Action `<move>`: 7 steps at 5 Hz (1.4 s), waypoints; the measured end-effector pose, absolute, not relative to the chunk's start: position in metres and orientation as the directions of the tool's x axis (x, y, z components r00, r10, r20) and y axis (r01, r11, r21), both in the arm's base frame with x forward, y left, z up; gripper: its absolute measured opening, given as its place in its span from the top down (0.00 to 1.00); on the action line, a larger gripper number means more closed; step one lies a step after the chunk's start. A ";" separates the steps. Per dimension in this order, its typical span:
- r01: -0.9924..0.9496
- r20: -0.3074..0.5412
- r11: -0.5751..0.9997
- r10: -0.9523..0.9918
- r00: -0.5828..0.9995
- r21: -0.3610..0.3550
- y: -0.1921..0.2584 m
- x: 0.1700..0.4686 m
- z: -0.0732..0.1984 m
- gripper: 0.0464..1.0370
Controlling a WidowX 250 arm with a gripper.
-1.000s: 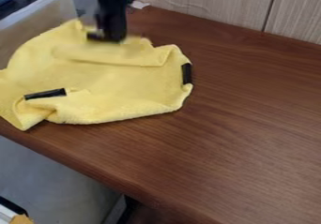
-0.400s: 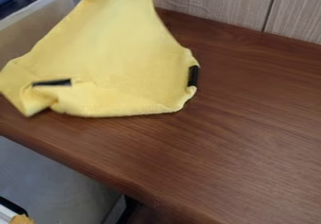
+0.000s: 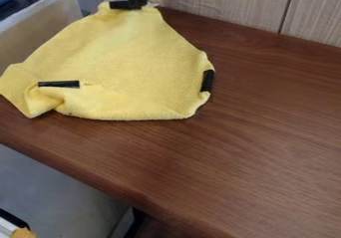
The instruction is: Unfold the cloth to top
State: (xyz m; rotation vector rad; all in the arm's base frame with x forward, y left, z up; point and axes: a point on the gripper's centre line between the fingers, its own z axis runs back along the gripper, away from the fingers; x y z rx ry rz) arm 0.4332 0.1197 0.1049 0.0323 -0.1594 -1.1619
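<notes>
My gripper (image 3: 136,3) by the wooden table's (image 3: 253,132) far edge
The yellow cloth (image 3: 120,58) lies on the table's left part; whether my jaws are spread or pinching it, I cannot tell.

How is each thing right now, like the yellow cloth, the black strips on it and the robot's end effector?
Soft yellow cloth: mostly spread out, bunched at the lower left.
Short black strip on the cloth's left part: lying nearly crosswise.
Short black strip at the cloth's right edge: running along that edge.
Black robot end effector: at the cloth's top edge.
Brown wooden table: under the cloth.
</notes>
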 end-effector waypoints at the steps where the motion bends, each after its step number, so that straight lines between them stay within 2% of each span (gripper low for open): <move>1: 0.911 0.091 0.402 -0.914 0.395 0.093 0.121 0.435 0.091 0.97; 2: 0.910 0.077 0.405 -0.914 0.399 0.091 0.121 0.436 0.087 0.82; 3: 0.908 0.075 0.407 -0.913 0.401 0.097 0.122 0.437 0.086 0.57; 4: 0.911 0.071 0.403 -0.915 0.398 0.090 0.121 0.436 0.083 0.25; 5: 0.911 0.085 0.402 -0.915 0.395 0.089 0.119 0.436 0.083 0.04; 7: 0.900 0.113 0.410 -0.911 0.396 0.149 0.127 0.432 0.118 0.04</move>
